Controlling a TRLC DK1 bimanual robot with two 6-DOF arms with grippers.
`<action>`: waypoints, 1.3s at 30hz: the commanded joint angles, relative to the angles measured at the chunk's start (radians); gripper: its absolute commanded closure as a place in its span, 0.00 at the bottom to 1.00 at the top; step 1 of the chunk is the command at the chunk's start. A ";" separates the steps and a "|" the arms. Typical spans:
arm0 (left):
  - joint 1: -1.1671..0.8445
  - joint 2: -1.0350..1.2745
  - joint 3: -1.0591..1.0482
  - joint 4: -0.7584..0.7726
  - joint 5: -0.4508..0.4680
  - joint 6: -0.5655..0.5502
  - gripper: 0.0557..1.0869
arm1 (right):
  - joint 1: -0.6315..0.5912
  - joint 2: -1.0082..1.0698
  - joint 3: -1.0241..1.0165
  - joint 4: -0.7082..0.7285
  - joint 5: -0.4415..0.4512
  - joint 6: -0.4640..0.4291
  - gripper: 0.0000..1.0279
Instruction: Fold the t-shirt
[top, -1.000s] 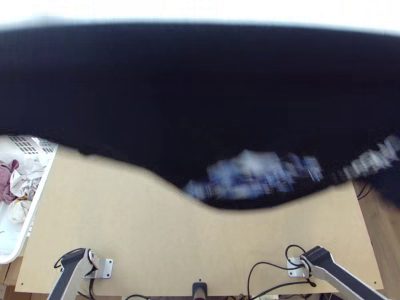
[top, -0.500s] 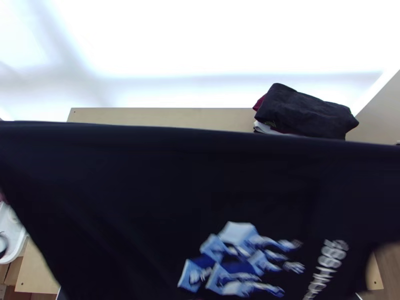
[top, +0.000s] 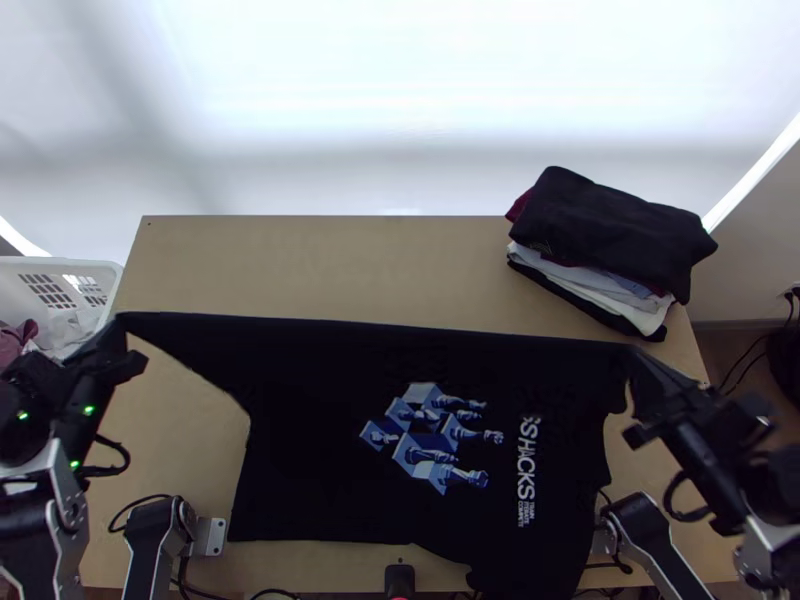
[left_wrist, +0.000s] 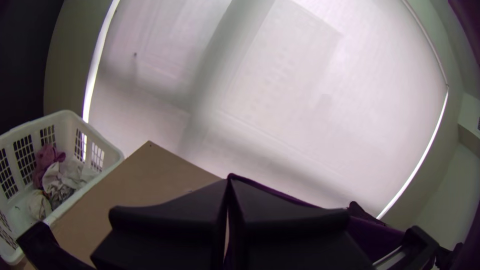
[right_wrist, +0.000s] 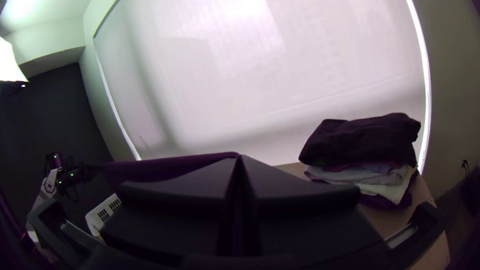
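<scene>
My left gripper is at the left of the top view, shut on one upper corner of the black t-shirt. At the right, my right gripper is shut on the opposite corner. Between them the shirt's top edge stretches nearly straight, while its printed body hangs down toward the table's near edge, spread out. In the left wrist view the fingers of the left gripper meet at their tips, with dark cloth beside them. The right gripper also has its tips together in the right wrist view, the cloth's edge running off from them.
A stack of folded clothes lies at the table's far right corner. The white basket with crumpled clothes stands beyond the left edge. Bare wood of the table shows behind the shirt.
The shirt, which was high and close to the top camera, has come down and away from it. Its print now appears smaller, and both arms have come into sight holding the corners.
</scene>
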 joint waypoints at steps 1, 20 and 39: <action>0.021 0.013 -0.074 0.064 -0.085 0.013 0.96 | -0.009 0.051 -0.018 0.079 0.071 0.038 0.97; 0.179 0.517 0.090 0.258 -0.057 0.016 0.96 | -0.033 0.698 0.169 0.222 0.071 0.053 0.97; 0.239 0.955 0.354 0.338 -0.059 0.029 0.96 | -0.104 1.305 0.645 0.298 0.072 0.004 0.97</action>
